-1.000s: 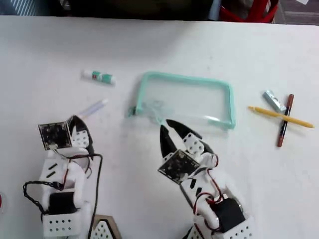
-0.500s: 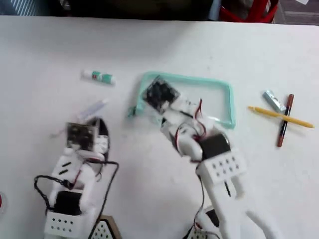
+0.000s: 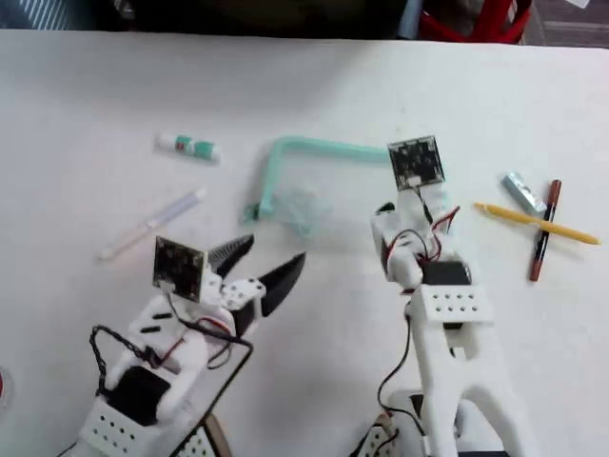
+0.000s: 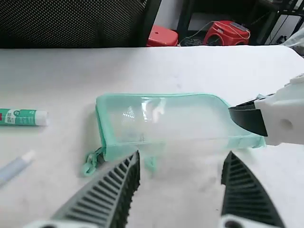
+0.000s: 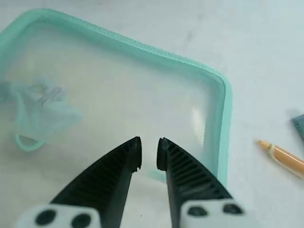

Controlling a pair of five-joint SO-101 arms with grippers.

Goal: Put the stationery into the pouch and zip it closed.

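Observation:
The clear pouch (image 3: 319, 181) with a teal zip border lies flat mid-table, its zip pull (image 3: 252, 214) at the left end. My right gripper (image 5: 148, 147) hangs over the pouch (image 5: 118, 85) near its right front edge, its jaws only a narrow gap apart with nothing seen between them. My left gripper (image 3: 273, 252) stands open in front of the pouch's left end, facing the pouch (image 4: 161, 118). A glue stick (image 3: 188, 146) and a clear pen (image 3: 152, 225) lie to the left. A yellow pen (image 3: 538, 224), a brown pen (image 3: 550, 205) and a small grey-blue piece (image 3: 523, 192) lie to the right.
The right arm's finger (image 4: 247, 121) shows at the pouch's right end in the left wrist view. A dark chair and red things stand beyond the table's far edge. Bare white tabletop lies between the pouch and the pens.
My right arm swung from the pouch's left end across to its right end, and its jaws narrowed. My left arm moved right from the clear pen and its gripper opened wide.

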